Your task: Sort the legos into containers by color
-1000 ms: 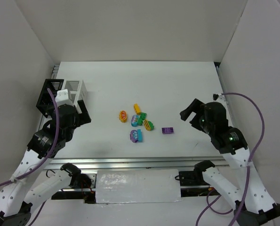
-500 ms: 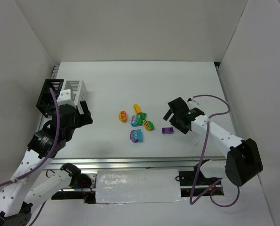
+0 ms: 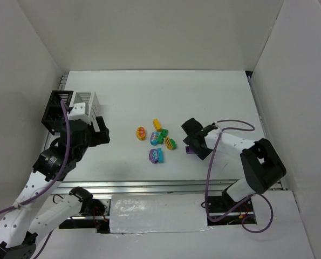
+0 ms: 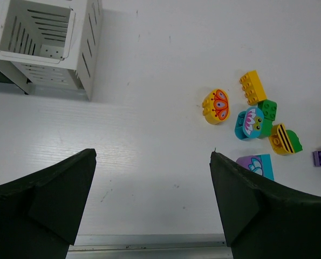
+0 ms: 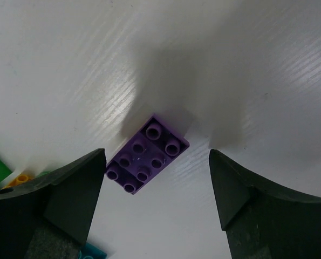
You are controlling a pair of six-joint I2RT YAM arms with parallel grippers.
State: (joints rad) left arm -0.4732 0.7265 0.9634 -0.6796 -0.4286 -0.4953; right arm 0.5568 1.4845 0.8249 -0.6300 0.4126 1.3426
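Grip prep: right gripper (image 5: 156,159), jaws spread astride small purple studded plastic brick (image 5: 148,155), not yet pinching, should square to skewed sides before closing; left gripper (image 4: 152,156) spread.

A purple brick (image 5: 148,154), plain yellow brick (image 4: 252,87), green brick (image 4: 267,109), black-striped yellow brick (image 4: 281,139); white bin (image 4: 90,48), black bin (image 3: 49,116).

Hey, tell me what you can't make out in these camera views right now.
Purple brick: top view, partly covered by the right gripper.
Black bin: its inside is dark and partly blocked by the left arm in the top view; cut off at the left wrist view's edge.
Purple-and-teal brick: left wrist view, lower part behind the left gripper.
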